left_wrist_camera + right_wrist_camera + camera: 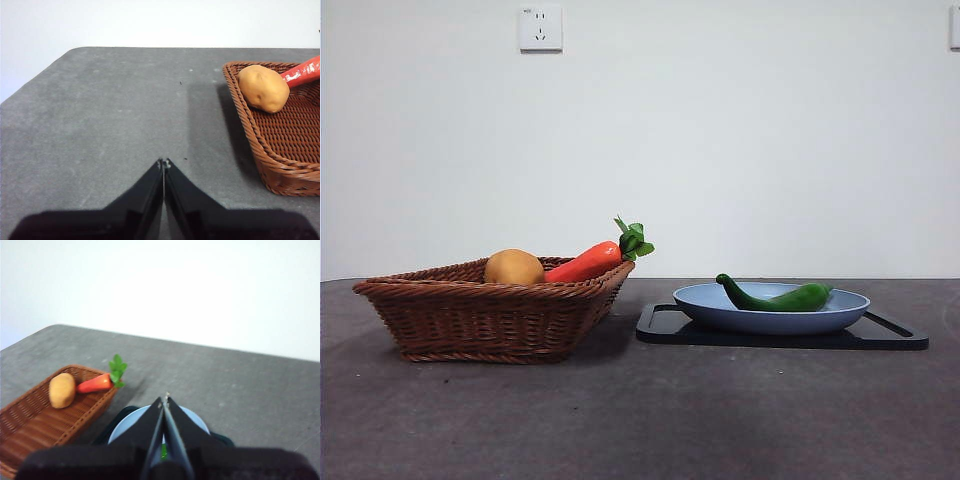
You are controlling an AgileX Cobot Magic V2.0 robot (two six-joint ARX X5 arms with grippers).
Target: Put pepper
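The dark-green pepper point(775, 297) lies curved in a shallow blue plate point(720, 310) on the right of the table, its tip pointing left. In the right wrist view only a sliver of the pepper point(163, 451) shows behind the jaws. My right gripper point(164, 401) hangs shut and empty high above the plate point(125, 427). My left gripper point(164, 162) is shut and empty over bare table, to the left of the basket point(280, 170). Neither arm shows in the front view.
A black tray point(660, 328) lies under the plate. The brown wicker basket point(470, 315) on the left holds a yellow-brown potato point(514, 267) and an orange-red carrot point(588, 262) with its green top over the rim.
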